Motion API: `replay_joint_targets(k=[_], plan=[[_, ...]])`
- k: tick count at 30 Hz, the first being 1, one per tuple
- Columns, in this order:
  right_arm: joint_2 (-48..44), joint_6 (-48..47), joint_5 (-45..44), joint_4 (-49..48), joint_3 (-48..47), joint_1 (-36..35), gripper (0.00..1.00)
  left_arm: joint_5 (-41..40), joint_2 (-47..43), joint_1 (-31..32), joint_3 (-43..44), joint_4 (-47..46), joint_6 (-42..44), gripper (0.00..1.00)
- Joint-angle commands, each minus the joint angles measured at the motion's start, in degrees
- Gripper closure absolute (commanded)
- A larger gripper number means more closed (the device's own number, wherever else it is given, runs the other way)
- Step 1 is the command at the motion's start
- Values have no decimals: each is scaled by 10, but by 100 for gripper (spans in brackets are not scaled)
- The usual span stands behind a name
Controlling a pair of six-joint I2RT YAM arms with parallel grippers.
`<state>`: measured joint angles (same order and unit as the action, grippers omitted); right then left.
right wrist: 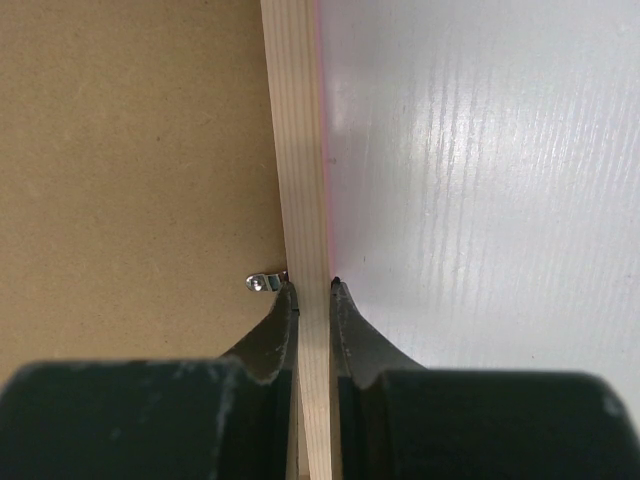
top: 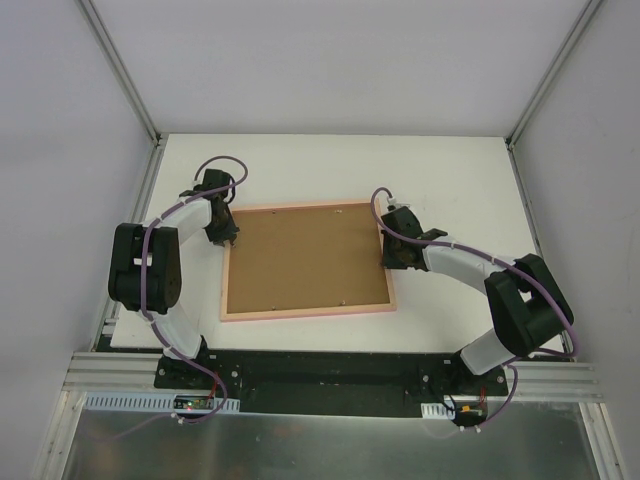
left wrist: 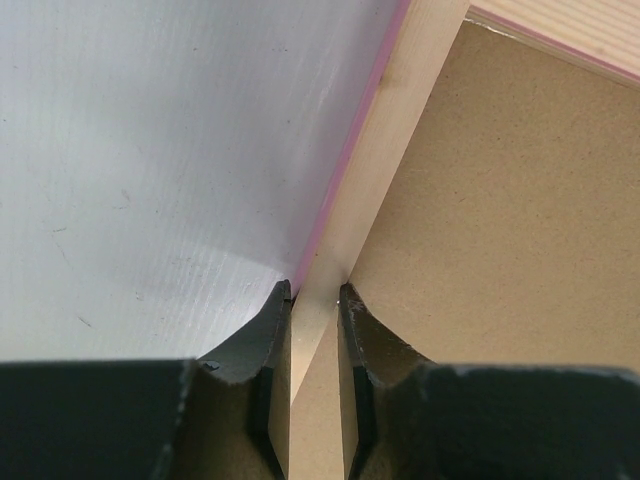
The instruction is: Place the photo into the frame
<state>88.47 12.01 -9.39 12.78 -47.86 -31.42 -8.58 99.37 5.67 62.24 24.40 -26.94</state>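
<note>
The frame [top: 300,313] lies back-up on the white table, its salmon-pink border around a brown backing board [top: 305,257]. My left gripper [top: 228,238] sits on the left border near the far corner. In the left wrist view its jaws [left wrist: 315,292] press both sides of the pale wooden rail [left wrist: 380,150]. My right gripper [top: 390,255] sits on the right border. In the right wrist view it [right wrist: 310,285] is shut on the rail [right wrist: 295,120], beside a small metal clip [right wrist: 262,283]. The photo is not in view.
White table surface [top: 450,170] surrounds the frame, with grey enclosure walls and metal posts at the back and sides. The arm bases stand on a black rail [top: 330,370] at the near edge. Small clips dot the backing board's near edge [top: 345,300].
</note>
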Motion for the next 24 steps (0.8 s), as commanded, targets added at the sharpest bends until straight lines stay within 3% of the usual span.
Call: replay_joint_targets(k=[1, 9, 15, 24], plan=[[-5, 17, -2, 14, 0, 1, 96, -19, 18, 0, -7, 35, -19, 96], [0, 26, -10, 13, 2, 1, 96, -20, -9, 0, 14, 42, -8, 85], [-3, 31, -13, 11, 7, 2, 96, -15, -35, -1, 35, 48, 3, 64], [-19, 47, -17, 4, 14, 3, 93, -64, -142, 0, 37, 108, -69, 56]])
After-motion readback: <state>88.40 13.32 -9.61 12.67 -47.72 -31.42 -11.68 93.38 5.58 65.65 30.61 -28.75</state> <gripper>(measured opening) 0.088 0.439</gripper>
